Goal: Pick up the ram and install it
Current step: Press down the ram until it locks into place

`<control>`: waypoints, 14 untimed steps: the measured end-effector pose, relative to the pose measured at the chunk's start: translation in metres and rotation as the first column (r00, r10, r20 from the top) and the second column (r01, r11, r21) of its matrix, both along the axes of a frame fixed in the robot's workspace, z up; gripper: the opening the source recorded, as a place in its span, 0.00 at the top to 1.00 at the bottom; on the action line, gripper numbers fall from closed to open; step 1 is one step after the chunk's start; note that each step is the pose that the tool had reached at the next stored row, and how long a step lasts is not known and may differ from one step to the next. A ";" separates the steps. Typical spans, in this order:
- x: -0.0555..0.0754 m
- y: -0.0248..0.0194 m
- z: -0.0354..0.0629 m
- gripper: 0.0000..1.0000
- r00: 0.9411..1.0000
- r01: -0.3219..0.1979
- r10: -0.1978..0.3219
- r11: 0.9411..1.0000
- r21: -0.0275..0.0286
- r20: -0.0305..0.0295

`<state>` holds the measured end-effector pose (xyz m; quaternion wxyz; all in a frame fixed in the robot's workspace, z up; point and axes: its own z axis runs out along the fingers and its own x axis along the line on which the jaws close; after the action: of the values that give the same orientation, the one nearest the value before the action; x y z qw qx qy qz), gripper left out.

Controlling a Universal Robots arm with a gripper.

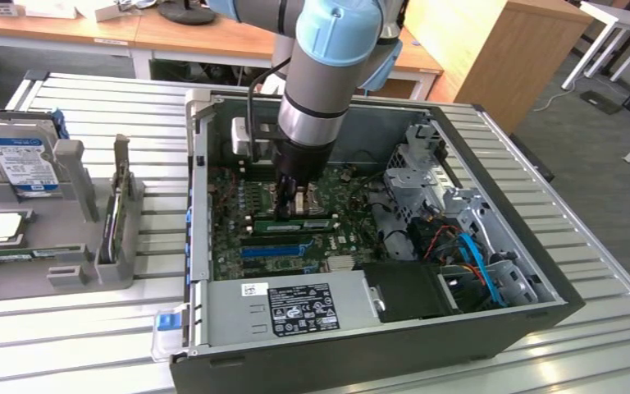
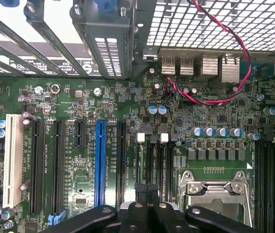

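Green ram (image 1: 293, 223) lies edge-up along the motherboard (image 1: 252, 205) inside the open computer case (image 1: 512, 320), directly under the tool (image 1: 291, 212), whose fingers are drawn together at the stick's top edge. Pale blue and silver, the arm (image 1: 321, 74) comes down almost vertically from above into the case, wrist pointing straight at the board. From the wrist view the dark fingers (image 2: 145, 213) sit closed over the memory slots beside the long blue slot (image 2: 100, 162) and the processor socket (image 2: 215, 191)

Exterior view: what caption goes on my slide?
Robot gripper pressing the ram down onto the motherboard inside the open computer case.
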<state>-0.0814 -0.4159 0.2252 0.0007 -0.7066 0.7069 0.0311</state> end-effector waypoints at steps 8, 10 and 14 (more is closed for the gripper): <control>0.000 0.0000 -0.0010 0.89 1.000 0.000 0.000 1.000 0.000 0.000; 0.000 0.0000 -0.0010 0.89 1.000 0.000 0.000 1.000 0.000 0.000; 0.000 0.0000 -0.0020 0.89 1.000 0.000 0.000 1.000 0.000 0.000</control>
<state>-0.0814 -0.4159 0.2232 0.0009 -0.7066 0.7070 0.0311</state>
